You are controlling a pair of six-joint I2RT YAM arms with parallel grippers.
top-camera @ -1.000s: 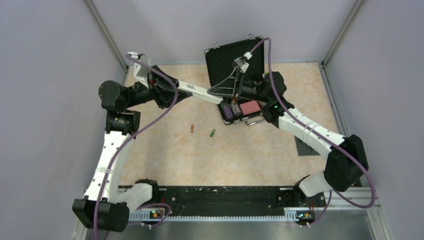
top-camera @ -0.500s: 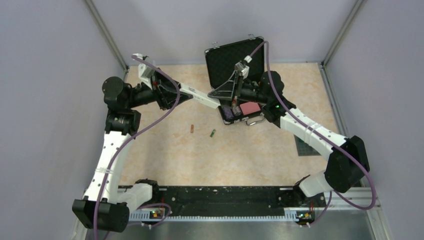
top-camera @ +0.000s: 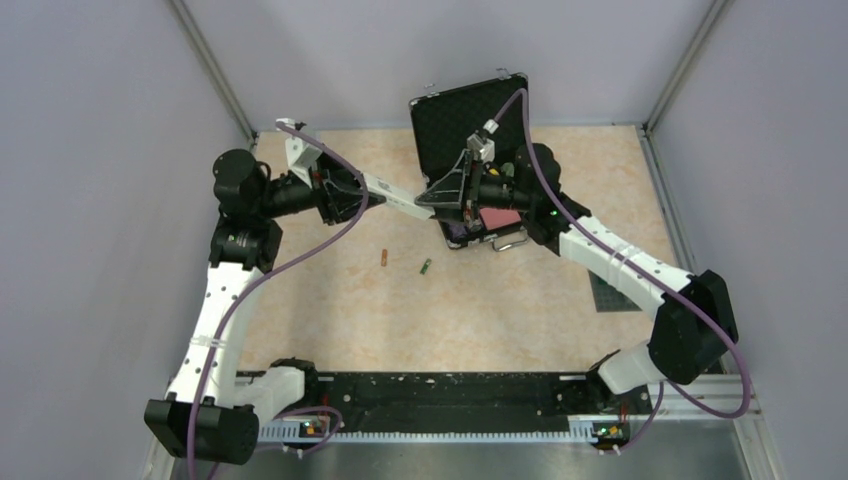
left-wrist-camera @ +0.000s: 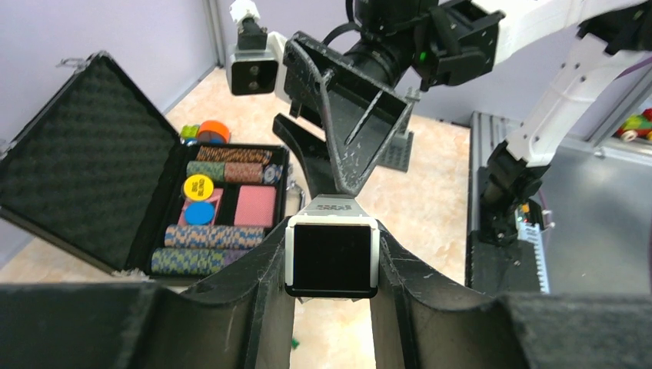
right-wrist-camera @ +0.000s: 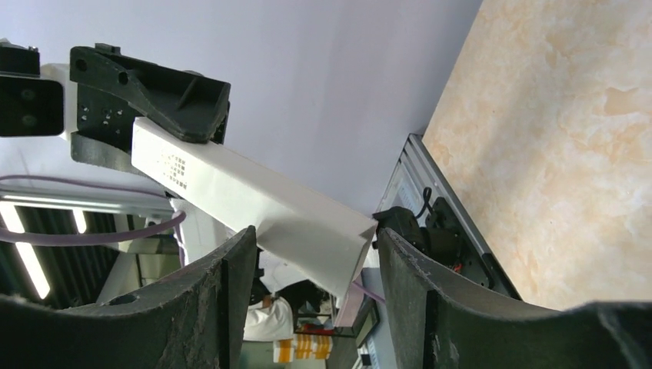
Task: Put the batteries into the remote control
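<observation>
Progress: early, nothing loaded yet as far as I can see. Left gripper [left-wrist-camera: 332, 231] clamps the remote [left-wrist-camera: 332, 257] by one end and holds it in the air, pointing out toward the right gripper [right-wrist-camera: 315, 234]. The right jaws straddle the remote's far end. I can't tell whether they press on it or just bracket it. I see no open battery bay from any view, and can't tell whether the cover is on or off.

Both batteries lie on the table, below the grippers and on the near side, well apart from both: red battery [top-camera: 384, 257] nearer the left gripper, green battery [top-camera: 425, 265] just beside it. Left to do, I judge: expose the bay, pick each battery, seat both.

Versus a second ago: the left gripper has pulled back and down with the remote, the right gripper has followed and rolled, and the batteries haven't moved. Case [top-camera: 470, 105] sits behind the right gripper, unchanged.
</observation>
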